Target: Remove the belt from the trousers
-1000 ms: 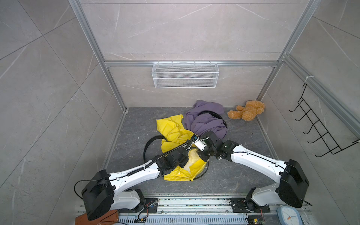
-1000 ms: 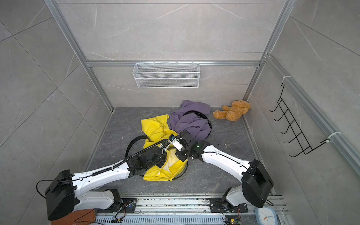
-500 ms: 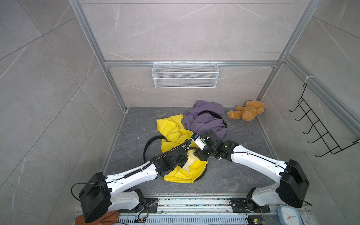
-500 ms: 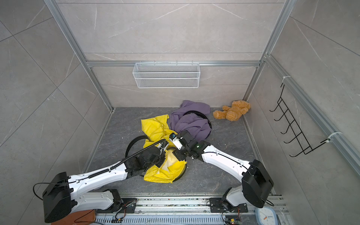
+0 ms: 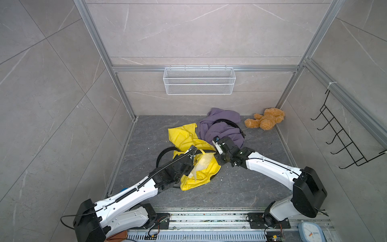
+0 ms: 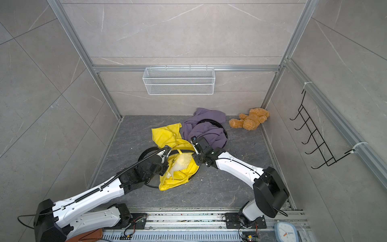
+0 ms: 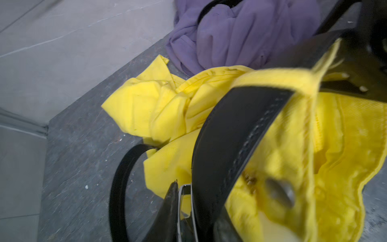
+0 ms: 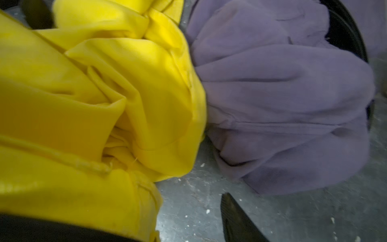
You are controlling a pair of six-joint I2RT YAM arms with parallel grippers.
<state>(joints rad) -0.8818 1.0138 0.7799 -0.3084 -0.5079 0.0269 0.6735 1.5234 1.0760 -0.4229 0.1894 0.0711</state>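
Yellow trousers (image 5: pixel 196 174) lie crumpled on the counter (image 5: pixel 230 188), with the black belt (image 7: pixel 230 136) threaded through their waistband. At one side of the trousers the left gripper (image 5: pixel 193 151) has its jaws pinched on the strap. At the opposite side the right gripper (image 5: pixel 217 158) stands part open, gripping nothing I can see. The strap's length runs across the waistband from the left jaws toward the right, slack looping out beyond the left arm's side.

Both top views look steeply down from high at the robot's side over the whole floor (image 5: pixel 240 188); both wrist views sit close-up, sharing the yellow trousers (image 7: pixel 146 100).
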